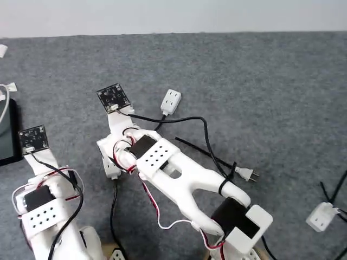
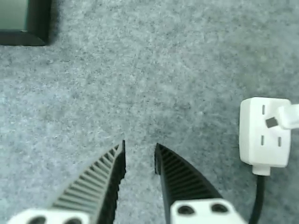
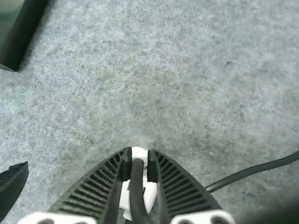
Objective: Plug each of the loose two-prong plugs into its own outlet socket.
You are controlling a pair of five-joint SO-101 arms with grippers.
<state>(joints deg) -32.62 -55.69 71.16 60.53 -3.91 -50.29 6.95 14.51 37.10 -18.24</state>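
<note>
Left gripper (image 2: 139,149): released, nothing between its fingers, over carpet (image 1: 260,81) well left of the central outlet socket (image 1: 171,101). Right gripper (image 3: 138,155): clenched on a white plug (image 3: 139,152), left of that socket. Loose two-prong plug (image 1: 246,174): lying right of it.

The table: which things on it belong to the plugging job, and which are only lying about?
For the job:
- white outlet socket
- second outlet socket
- loose two-prong plug
- white plug on a black cable, clamped in the right tool

Lying about:
- black flat device at the table's edge
- white scrap
</note>
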